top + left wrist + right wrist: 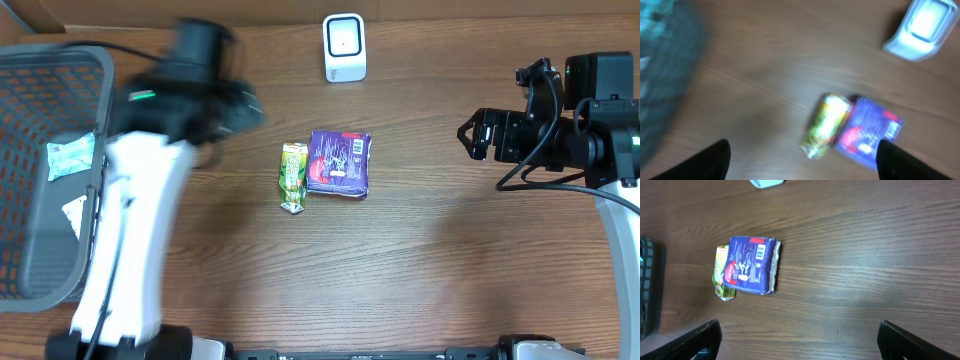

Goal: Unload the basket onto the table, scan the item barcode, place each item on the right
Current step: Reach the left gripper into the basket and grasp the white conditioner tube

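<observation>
Hovering with my left gripper (240, 106) and right gripper (800, 330) both spread wide, empty, I see the purple packet (339, 163) flat mid-table, barcode up, touching the green packet (292, 177), scanner (344, 47) well apart.

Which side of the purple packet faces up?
Barcode side. The purple packet lies flat on the table; the right wrist view shows a white barcode patch on its top face.

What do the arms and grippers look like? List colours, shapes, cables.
The left arm, blurred: white link, black joints, green light, black cable. The right arm: white link, black joints, looping black cables. The right gripper is black and blocky.
</observation>
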You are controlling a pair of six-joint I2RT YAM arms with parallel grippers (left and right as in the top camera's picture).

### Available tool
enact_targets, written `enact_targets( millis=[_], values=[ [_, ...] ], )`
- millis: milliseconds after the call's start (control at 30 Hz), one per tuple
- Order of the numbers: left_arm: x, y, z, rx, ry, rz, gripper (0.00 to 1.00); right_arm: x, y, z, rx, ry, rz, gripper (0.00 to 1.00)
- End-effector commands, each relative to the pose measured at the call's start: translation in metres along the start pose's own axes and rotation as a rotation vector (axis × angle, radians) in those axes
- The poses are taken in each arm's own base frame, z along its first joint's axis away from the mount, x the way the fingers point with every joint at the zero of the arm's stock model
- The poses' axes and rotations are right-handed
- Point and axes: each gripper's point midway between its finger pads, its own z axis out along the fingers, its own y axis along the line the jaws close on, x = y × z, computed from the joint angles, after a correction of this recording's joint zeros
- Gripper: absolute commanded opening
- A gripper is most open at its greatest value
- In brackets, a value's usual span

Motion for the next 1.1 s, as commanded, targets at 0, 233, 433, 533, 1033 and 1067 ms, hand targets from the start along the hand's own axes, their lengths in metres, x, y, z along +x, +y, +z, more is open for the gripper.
enact_targets(
  millis=[0, 233, 433, 533, 1033, 1067],
  values=[
    [-0.039, 0.107, -0.09, -0.172, -0.179, -0.219, 0.84, 0.001, -0.002, -0.002, 0.01, 0.005, 0.002, 1.0],
    [-0.023, 0.24, -0.103, -0.375, -0.14, -0.567, 0.86, -0.002, -0.001, -0.002, 0.009, -0.007, -0.002, 1.0],
    [0.0, 0.314, -0.061, -0.455, -0.032, -0.694, 0.85, 0.001, -0.001, -0.002, 0.005, 0.004, 0.002, 1.0],
    [0.015, 0.335, -0.013, -0.387, 0.058, -0.674, 0.85, 0.002, 0.0, -0.002, -0.001, 0.009, 0.003, 1.0],
    [0.1, 0.352, 0.15, -0.306, 0.259, -0.662, 0.84, 0.003, 0.0, -0.002, 0.0, 0.012, 0.005, 1.0],
    [0.099, 0.35, 0.153, -0.289, 0.257, -0.655, 0.83, 0.003, 0.0, -0.002, 0.0, 0.013, 0.005, 1.0]
  ],
)
